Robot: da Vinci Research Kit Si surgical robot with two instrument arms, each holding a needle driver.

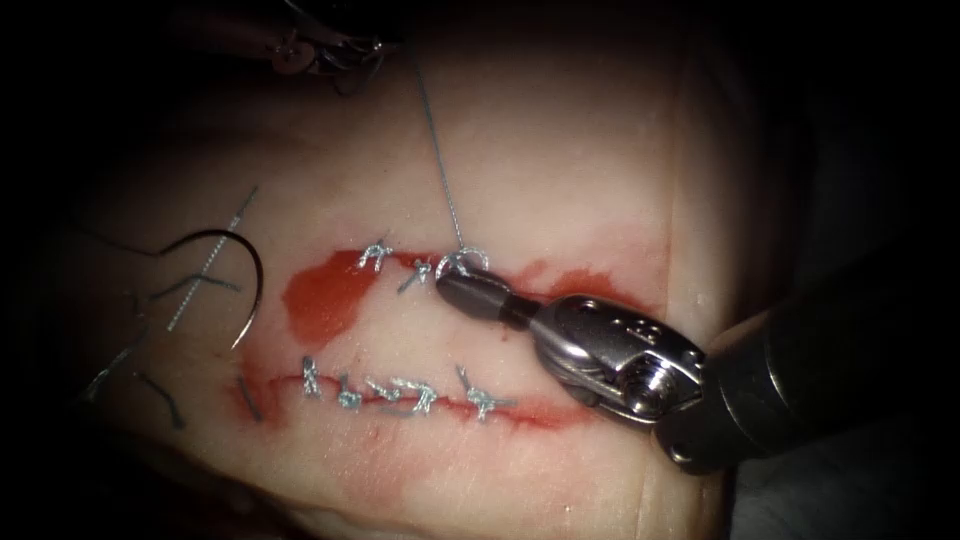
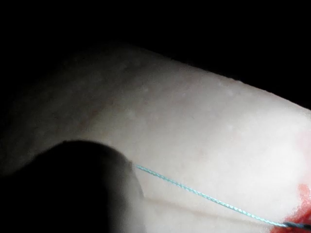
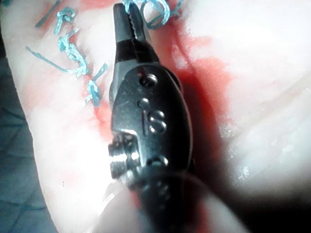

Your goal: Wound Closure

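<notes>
Needle (image 1: 245, 275) lying free left of cut, right claw (image 1: 447, 283) closed on thread (image 1: 440, 160).

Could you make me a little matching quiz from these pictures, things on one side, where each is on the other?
Things:
1. needle
2. right tool
3. thread
4. red fluid

Places:
A. pooled at the upper cut's left end
B. lying loose on the tissue, left of both cuts, held by nothing
C. running taut from a loop at the upper cut up to the left tool
D. jaws shut on the thread loop at the upper cut

Pairs: 1-B, 2-D, 3-C, 4-A
</notes>
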